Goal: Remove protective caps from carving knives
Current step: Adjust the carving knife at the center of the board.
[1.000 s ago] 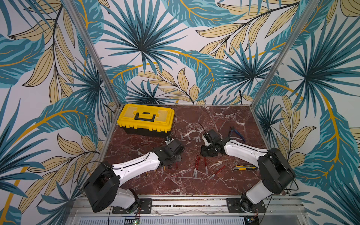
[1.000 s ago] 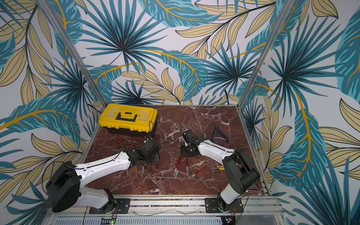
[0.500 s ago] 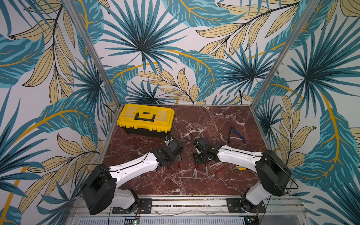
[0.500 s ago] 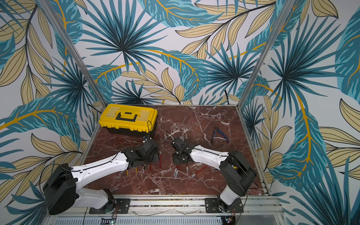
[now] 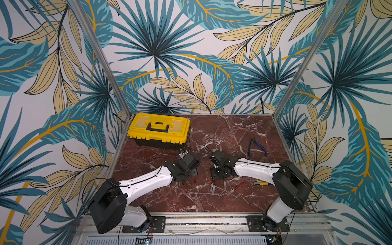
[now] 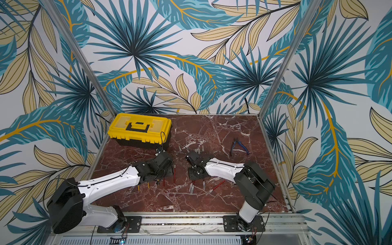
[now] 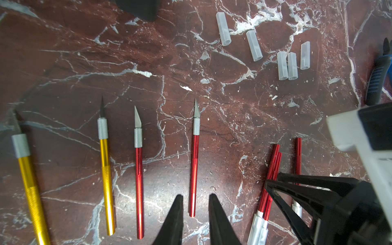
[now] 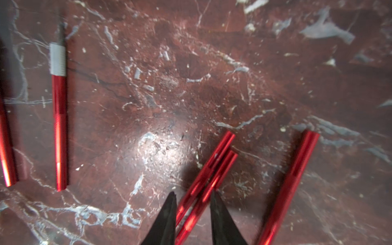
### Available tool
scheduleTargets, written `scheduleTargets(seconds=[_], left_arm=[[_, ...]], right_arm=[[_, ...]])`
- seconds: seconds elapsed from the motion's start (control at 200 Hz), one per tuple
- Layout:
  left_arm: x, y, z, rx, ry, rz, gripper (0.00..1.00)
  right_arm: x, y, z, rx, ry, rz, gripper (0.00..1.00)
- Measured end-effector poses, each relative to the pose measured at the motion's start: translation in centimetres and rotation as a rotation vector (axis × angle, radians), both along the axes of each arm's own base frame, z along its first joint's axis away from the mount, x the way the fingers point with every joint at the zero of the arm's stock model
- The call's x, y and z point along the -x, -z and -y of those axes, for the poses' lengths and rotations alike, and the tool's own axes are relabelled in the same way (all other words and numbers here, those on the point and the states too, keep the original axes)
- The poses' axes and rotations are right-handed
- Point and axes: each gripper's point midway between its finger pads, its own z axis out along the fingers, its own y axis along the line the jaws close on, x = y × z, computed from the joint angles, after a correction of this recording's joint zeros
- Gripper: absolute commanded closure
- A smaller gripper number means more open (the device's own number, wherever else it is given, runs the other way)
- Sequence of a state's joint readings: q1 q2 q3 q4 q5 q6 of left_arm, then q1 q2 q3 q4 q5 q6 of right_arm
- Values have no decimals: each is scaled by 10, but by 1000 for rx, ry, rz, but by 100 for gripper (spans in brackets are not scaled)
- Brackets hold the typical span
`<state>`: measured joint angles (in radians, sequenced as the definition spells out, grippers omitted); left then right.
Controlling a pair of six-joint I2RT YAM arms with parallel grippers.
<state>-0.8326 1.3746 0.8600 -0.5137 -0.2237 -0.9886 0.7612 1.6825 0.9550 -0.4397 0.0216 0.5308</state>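
In the left wrist view four bare carving knives lie side by side: two yellow (image 7: 106, 169) and two red (image 7: 139, 180). My left gripper (image 7: 195, 198) is open, and its fingers straddle the butt end of the rightmost bare red knife (image 7: 194, 165) without touching it. Several loose protective caps (image 7: 254, 45) lie farther back. My right gripper (image 8: 193, 194) is open low over two nearly parallel red knives (image 8: 212, 169), whose handles pass between its fingers; a third red knife (image 8: 290, 180) lies beside them. These knives wear caps (image 7: 257, 229). In both top views the wrists (image 5: 186, 167) (image 6: 197, 171) hide the fingers.
A shut yellow toolbox (image 5: 159, 129) stands at the back left. Blue-handled pliers (image 5: 255, 146) lie at the back right. A yellow utility knife (image 5: 262, 182) lies by the right arm. Another capped red knife (image 5: 235, 187) lies toward the front edge.
My right arm has swung left and toward the front, bringing its gripper down over the capped red knives. The left arm has stayed almost still.
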Motion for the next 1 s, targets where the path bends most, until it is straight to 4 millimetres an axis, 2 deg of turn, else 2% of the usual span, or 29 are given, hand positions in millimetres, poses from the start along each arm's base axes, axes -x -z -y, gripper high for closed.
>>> scheduleTargets(seconds=[0.786, 1.001], left_arm=[[0, 10, -1, -27, 4, -21, 76], [1, 16, -1, -40, 4, -34, 76]], right_arm=[[-13, -5, -13, -6, -16, 12, 70], [-9, -20, -18, -29, -32, 39, 70]])
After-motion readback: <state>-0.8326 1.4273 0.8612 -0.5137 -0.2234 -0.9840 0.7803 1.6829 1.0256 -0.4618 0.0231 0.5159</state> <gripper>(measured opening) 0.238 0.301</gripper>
